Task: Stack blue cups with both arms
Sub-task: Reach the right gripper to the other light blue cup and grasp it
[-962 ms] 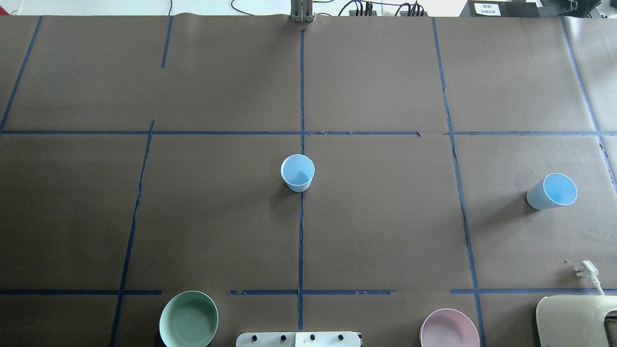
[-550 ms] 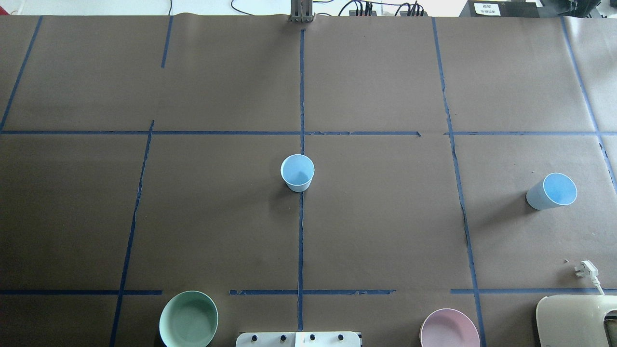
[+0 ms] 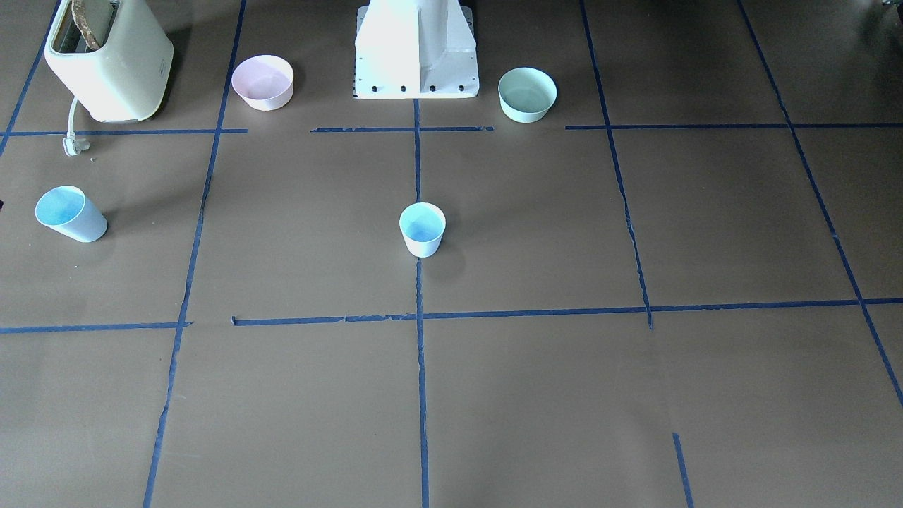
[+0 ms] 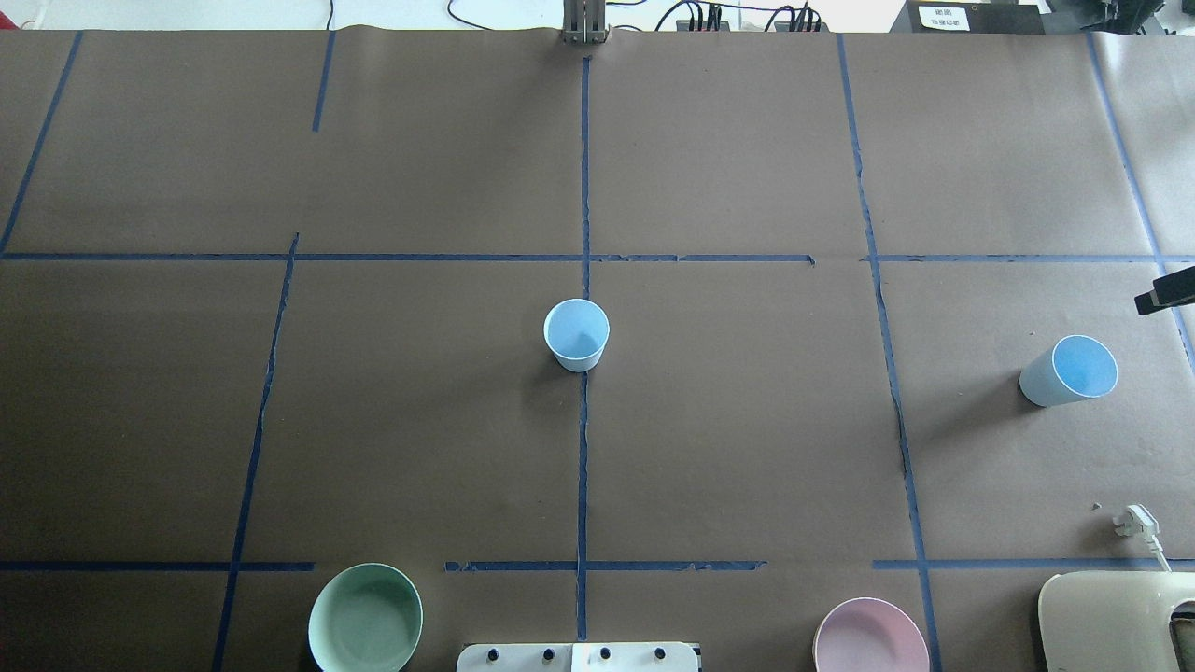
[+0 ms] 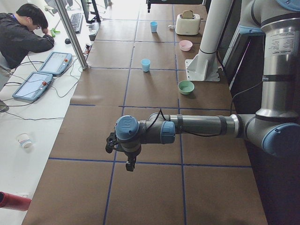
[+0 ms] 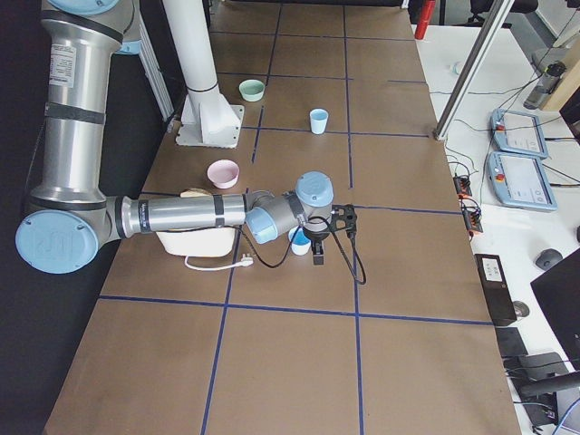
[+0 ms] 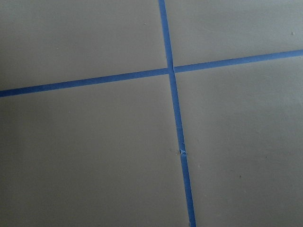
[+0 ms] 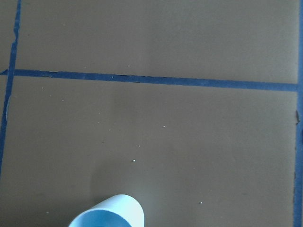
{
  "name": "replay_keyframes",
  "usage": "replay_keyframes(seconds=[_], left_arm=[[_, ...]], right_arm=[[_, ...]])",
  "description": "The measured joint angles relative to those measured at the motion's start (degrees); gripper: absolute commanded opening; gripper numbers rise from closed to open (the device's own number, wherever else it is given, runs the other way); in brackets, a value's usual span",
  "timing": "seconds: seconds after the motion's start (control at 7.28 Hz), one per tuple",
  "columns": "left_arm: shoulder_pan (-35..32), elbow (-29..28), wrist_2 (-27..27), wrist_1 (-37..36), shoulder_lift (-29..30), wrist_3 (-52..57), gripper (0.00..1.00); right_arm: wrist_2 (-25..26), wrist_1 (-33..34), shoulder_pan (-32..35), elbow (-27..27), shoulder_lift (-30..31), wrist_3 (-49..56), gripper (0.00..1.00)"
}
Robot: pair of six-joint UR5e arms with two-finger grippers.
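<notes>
One blue cup [image 4: 576, 334] stands upright at the table's middle on the centre tape line; it also shows in the front view [image 3: 422, 228]. The second blue cup [image 4: 1070, 371] stands at the right, and in the front view [image 3: 69, 213]. A black part of my right gripper [image 4: 1167, 291] pokes in at the overhead view's right edge, beyond that cup; I cannot tell if it is open. The right wrist view shows the cup's rim [image 8: 109, 212] at its bottom edge. My left gripper [image 5: 130, 164] hangs over the table's far left end, far from both cups; I cannot tell if it is open.
A mint-green bowl [image 4: 365, 618] and a pink bowl [image 4: 870, 637] sit near the white pedestal [image 3: 416, 49]. A cream toaster [image 4: 1116, 621] with a white plug [image 4: 1134, 521] stands at the near right. An operator [image 5: 23, 28] sits beyond the table's far side.
A black part of the right gripper has come into the overhead view at its right edge. Both cups have stayed where they were.
</notes>
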State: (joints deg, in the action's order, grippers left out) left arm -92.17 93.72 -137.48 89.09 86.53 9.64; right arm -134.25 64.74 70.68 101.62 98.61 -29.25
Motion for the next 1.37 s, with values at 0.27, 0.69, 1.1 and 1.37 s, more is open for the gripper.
replay_keyframes(seconds=[0.27, 0.69, 1.1, 1.37], left_arm=[[0.0, 0.2, -0.2, 0.1, 0.0, -0.1, 1.0], [0.0, 0.8, -0.6, 0.1, 0.0, -0.1, 1.0], [0.0, 0.8, -0.6, 0.1, -0.1, 0.1, 1.0], [0.0, 0.8, -0.6, 0.1, -0.2, 0.2, 1.0]], right_arm=[[2.9, -2.3, -5.0, 0.0, 0.9, -3.3, 1.0], [5.7, -3.5, -9.3, -1.7, 2.3, -4.0, 0.88], [6.1, -3.6, -11.5, -4.1, 0.9, -4.6, 0.01], [6.0, -3.6, -11.7, -4.4, 0.0, -5.1, 0.0]])
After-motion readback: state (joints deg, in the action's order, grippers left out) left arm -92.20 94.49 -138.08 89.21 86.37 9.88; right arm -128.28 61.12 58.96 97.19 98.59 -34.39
